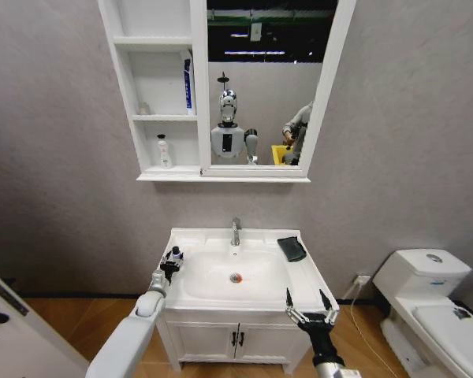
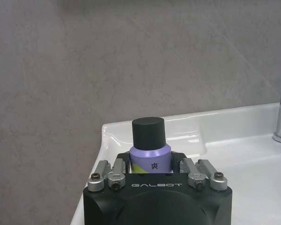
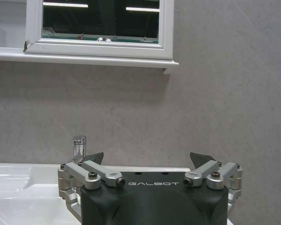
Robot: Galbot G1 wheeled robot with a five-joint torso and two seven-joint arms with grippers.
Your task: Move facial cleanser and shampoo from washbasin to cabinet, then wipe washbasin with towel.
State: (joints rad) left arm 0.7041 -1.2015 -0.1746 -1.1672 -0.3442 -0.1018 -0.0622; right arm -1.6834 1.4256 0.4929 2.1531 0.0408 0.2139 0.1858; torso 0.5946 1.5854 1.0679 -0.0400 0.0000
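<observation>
A small purple bottle [image 2: 149,140] with a black cap is at the left rim of the white washbasin [image 1: 306,272]. My left gripper [image 1: 172,261] is closing around the bottle, one finger on each side of its body. Whether the bottle rests on the rim or is just above it I cannot tell. My right gripper [image 1: 307,298] hangs open and holds nothing, at the basin's front right corner. The dark folded towel [image 1: 292,248] lies on the back right of the rim. Above, the white cabinet [image 1: 199,94] holds a white bottle [image 1: 164,150] in its lowest niche and a blue-and-white tube [image 1: 188,82] in the middle one.
The chrome tap [image 1: 236,231] stands at the back centre of the basin, above the red-ringed drain [image 1: 236,277]. A white toilet [image 1: 426,303] stands to the right. Below the basin is a white two-door vanity [image 1: 236,340]. A white door panel [image 1: 4,319] is at the far left.
</observation>
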